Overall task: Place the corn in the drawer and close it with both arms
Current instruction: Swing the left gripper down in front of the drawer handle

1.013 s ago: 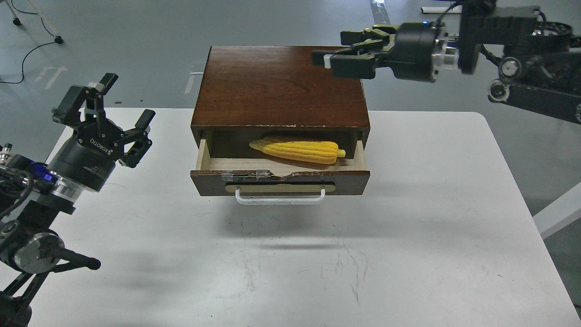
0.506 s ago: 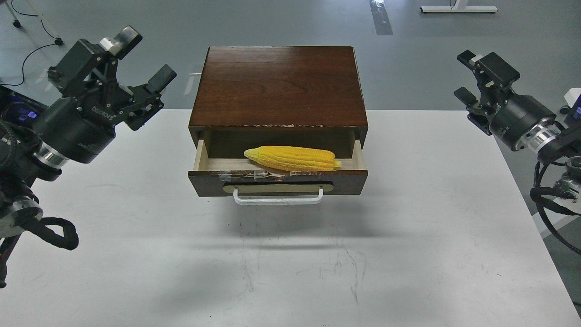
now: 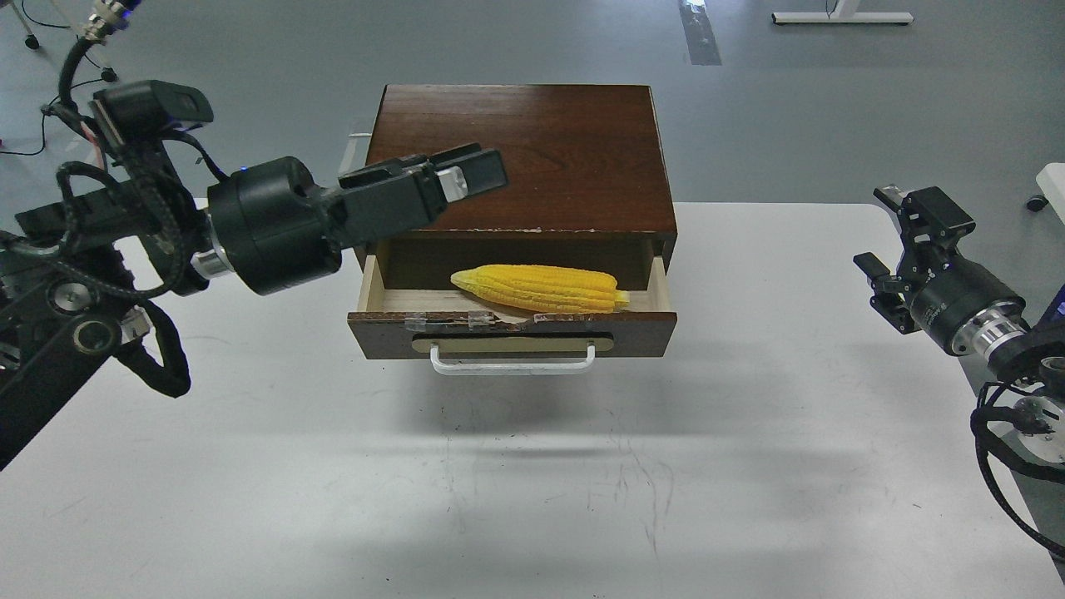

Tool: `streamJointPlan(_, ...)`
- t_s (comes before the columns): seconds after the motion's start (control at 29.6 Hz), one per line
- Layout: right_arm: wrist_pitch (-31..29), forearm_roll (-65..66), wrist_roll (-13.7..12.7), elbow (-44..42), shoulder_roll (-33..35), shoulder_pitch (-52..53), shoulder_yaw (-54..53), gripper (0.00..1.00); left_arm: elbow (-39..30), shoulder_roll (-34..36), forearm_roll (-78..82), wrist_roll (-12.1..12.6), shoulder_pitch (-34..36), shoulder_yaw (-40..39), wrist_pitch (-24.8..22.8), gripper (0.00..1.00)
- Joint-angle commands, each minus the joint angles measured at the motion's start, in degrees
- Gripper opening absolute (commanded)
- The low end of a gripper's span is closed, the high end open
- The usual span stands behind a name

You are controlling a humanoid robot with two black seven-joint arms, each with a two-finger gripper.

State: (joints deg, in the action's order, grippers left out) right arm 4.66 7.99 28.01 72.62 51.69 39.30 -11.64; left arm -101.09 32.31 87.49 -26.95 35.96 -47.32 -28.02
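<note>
Step in hand: the bright yellow, kernel-ribbed corn cob [image 3: 539,288] already lies inside the dark-brown wooden drawer [image 3: 512,331], so by my reading the placing is done and the closing is what remains.
Corn position: it rests lengthwise on the pale wood floor, pointed end to the left, close behind the chipped, taped front edge; whether it touches that edge I cannot tell.
Drawer state: pulled partway out of the dark-brown wooden cabinet [image 3: 516,158], its white bar handle [image 3: 512,363] facing the camera.
Left gripper [image 3: 453,175]: held sideways above the cabinet's front left corner, its black fingers holding nothing; whether they meet fully or stand apart I cannot tell.
Right gripper [image 3: 903,229]: hovering well apart from the drawer near the right edge of the white counter [image 3: 749,466], fingers spread, empty.
Next move: likely one gripper steadies the cabinet while the other pushes the drawer front straight back; the push should land on the flat face or handle, squarely, so the drawer does not skew.
Edges: the corn sits low enough that it looks likely to clear the cabinet's chipped top lip.
Open room: the counter ahead of the drawer front is bare, giving either arm a free approach.
</note>
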Motion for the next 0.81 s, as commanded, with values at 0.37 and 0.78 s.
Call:
streamJointPlan(0.37, -0.09, 0.01, -0.01, -2.22, -0.27, -2.83, -0.05, 0.98, 0.80, -8.49, 20.26, -1.05, -6.76, 15.15, 0.02, 0.60)
streamJointPlan(0.78, -0.09, 0.01, -0.01, -2.48, -1.15, -3.62, 0.04, 0.98, 6.51, -6.12, 6.48, -1.05, -22.16, 14.18, 5.78, 0.00)
